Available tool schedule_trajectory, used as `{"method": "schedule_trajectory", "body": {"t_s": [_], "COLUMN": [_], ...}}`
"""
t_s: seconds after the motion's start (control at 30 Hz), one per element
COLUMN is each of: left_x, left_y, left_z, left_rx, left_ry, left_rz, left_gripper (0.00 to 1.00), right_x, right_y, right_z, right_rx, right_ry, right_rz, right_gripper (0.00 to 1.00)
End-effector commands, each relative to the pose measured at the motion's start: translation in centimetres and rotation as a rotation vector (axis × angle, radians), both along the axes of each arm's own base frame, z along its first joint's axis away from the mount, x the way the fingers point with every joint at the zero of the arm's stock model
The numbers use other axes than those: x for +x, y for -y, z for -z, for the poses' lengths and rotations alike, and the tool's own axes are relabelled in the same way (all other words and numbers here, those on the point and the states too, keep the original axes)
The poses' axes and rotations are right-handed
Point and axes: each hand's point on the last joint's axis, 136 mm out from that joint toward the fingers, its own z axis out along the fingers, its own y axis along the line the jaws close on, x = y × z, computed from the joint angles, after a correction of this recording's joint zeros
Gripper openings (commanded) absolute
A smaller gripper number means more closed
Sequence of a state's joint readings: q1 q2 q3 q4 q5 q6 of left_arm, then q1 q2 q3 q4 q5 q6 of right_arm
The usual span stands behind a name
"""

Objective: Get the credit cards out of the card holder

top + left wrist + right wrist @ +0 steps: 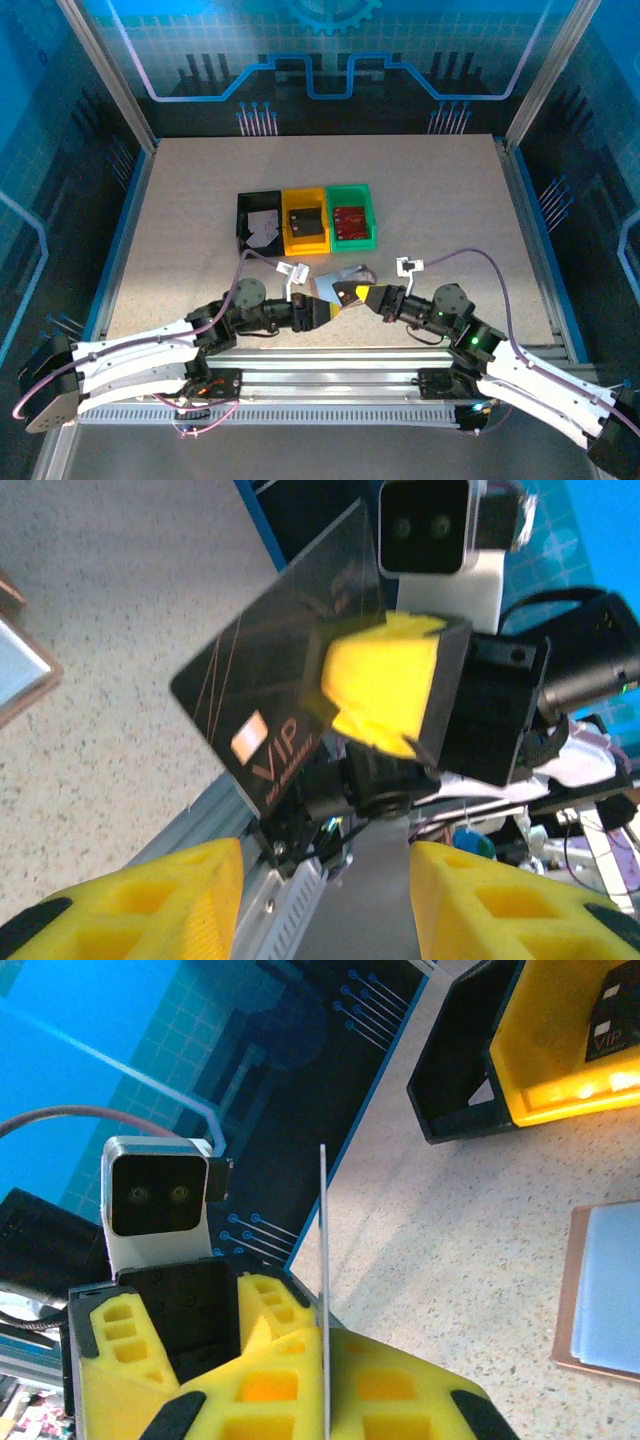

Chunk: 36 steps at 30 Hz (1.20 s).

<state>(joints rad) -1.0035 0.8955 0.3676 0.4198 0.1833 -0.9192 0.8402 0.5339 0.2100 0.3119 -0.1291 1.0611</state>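
Note:
A dark credit card (262, 705) with "VIP" lettering hangs in the air just above the table's near edge. My right gripper (325, 1335) is shut on it, and its card (324, 1220) appears edge-on between the yellow pads. My left gripper (325, 905) faces it with its jaws apart and nothing between them, a little short of the card (350, 293). The card holder (605, 1290) lies open on the table just beyond, tan rim and pale inside up, also seen as the card holder (348, 273) from above.
Three trays stand in a row behind: a black tray (244, 215) with a white card, a yellow tray (306, 244) with a dark card, and a green tray (352, 240) with a red card. The aluminium rail (330, 355) runs along the near edge.

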Motion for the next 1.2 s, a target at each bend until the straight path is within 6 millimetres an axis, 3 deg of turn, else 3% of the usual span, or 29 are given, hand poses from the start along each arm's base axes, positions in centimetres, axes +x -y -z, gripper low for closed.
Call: {"method": "schedule_trajectory", "body": {"t_s": [0.0,0.5,0.87,1.0,1.1,1.17], "left_x": [1.8,2.1,2.2,2.4,2.5,2.6], "left_y": [-0.3,0.1,-0.3,-0.6,-0.8,-1.0], "left_z": [-2.1,-2.1,-2.5,-2.6,-2.6,-2.6], "left_rx": [-0.117,-0.207,-0.244,-0.248,-0.239,-0.232], "left_ry": [0.048,0.049,0.058,0.062,0.064,0.07], "left_rz": [-0.124,-0.154,-0.178,-0.196,-0.203,-0.213], "left_gripper": [0.48,0.44,0.17,0.0,0.0,0.0], "right_x": [0.3,-0.1,-0.2,-0.3,-0.5,-0.6], "right_y": [0.0,-1.1,-2.1,-2.2,-2.2,-2.2], "right_z": [-2.4,-2.6,-2.8,-2.3,-2.1,-2.1], "right_rx": [0.091,0.1,0.103,0.091,0.076,0.064], "right_ry": [0.005,0.025,0.029,0.018,0.021,0.026], "right_rz": [0.059,0.071,0.063,0.06,0.052,0.046], "right_gripper": [0.0,0.0,0.0,0.0,0.01,0.11]}}
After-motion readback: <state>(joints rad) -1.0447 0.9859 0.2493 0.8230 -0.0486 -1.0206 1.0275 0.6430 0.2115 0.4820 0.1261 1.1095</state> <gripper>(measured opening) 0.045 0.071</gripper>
